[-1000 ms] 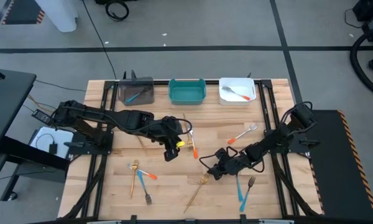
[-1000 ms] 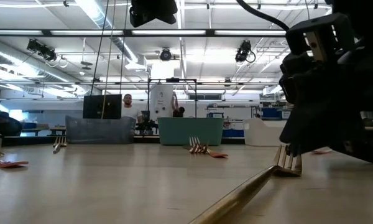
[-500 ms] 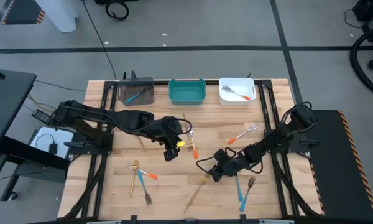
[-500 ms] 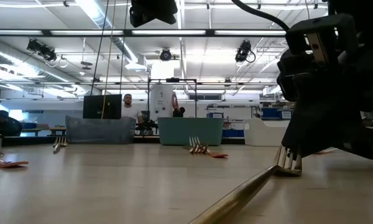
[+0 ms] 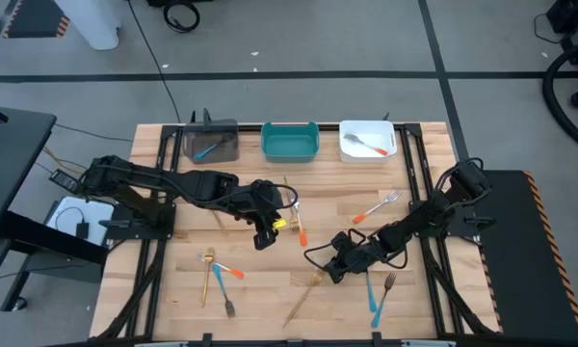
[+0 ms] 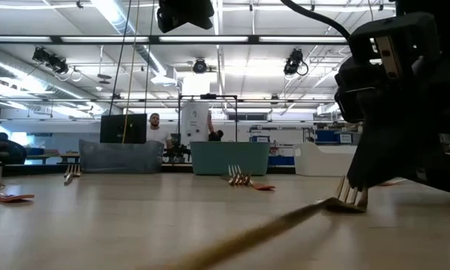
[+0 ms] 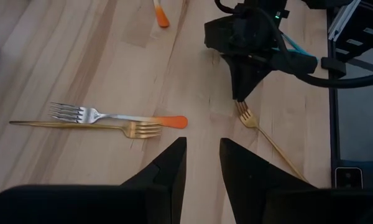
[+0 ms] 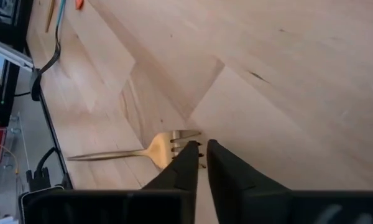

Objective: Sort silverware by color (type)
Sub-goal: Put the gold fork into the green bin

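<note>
A gold fork (image 5: 302, 301) lies on the wooden table near its front edge. Its head (image 8: 174, 142) is at the tips of my right gripper (image 5: 326, 273), which slants down onto it with the fingers almost together. My left gripper (image 5: 263, 237) hangs open above the table's middle with nothing between its fingers (image 7: 202, 162). More silverware lies loose: an orange-handled fork (image 5: 377, 206), another (image 5: 299, 228), a gold and an orange-handled one (image 5: 216, 274), and a blue one (image 5: 372, 295). My right gripper has the gold fork by its tines (image 8: 198, 158), caught at the fingertips (image 6: 358, 191). The fingers slant down from the table's right. The fork's head rests on the table and its handle (image 6: 240, 236) trails toward the near left.
Three bins stand along the far edge: a grey one (image 5: 212, 143) with a blue utensil, a teal one (image 5: 289, 142), and a white one (image 5: 367, 141) with an orange-handled fork. A dark fork (image 5: 388, 286) lies by the blue one. Bare wood lies between the arms.
The gold fork's handle has swung toward the table's left and shows blurred in the low view, while its head stays at my right gripper's fingertips. My right gripper has tipped slightly over the fork's head.
</note>
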Available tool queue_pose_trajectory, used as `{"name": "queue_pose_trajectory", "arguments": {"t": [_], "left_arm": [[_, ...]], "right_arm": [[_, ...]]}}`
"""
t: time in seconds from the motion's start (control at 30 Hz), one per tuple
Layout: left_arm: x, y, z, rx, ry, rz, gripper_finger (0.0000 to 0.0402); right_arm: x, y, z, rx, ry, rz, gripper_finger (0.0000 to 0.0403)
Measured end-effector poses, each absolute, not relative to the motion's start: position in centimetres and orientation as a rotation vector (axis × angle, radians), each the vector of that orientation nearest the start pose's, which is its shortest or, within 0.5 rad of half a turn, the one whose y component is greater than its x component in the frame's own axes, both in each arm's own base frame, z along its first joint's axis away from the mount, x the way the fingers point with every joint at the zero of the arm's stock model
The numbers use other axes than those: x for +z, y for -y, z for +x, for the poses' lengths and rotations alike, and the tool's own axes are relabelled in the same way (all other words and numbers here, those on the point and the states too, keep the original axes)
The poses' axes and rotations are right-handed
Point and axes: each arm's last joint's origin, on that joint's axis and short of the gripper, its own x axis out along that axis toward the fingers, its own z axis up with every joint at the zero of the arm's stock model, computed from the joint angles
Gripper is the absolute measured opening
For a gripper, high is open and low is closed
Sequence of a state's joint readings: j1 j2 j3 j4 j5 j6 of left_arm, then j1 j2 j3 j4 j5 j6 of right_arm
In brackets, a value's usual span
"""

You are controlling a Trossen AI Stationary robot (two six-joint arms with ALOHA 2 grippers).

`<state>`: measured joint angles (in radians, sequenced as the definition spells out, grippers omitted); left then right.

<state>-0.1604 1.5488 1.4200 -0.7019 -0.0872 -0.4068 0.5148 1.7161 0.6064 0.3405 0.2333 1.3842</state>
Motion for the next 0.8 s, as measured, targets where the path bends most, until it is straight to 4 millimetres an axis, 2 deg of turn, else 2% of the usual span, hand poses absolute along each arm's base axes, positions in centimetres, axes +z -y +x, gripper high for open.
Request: {"name": "queue_pose_trajectory", "arguments": {"t": [0.13,0.5,0.8], "left_arm": [[32.4,5.0,32.6,0.099,-0.824,-0.281,0.0105],[32.4,5.0,32.6,0.099,-0.824,-0.282,0.0105],[32.4,4.7,32.7,0.106,-0.823,-0.285,0.0105]], "right_arm": [[10.6,-13.7,25.6,-0.252,-0.753,1.017,0.0007],[11.0,-14.0,25.8,-0.182,-0.754,1.059,0.0003],[13.2,-13.9,25.8,-0.125,-0.687,1.083,0.0002]]}}
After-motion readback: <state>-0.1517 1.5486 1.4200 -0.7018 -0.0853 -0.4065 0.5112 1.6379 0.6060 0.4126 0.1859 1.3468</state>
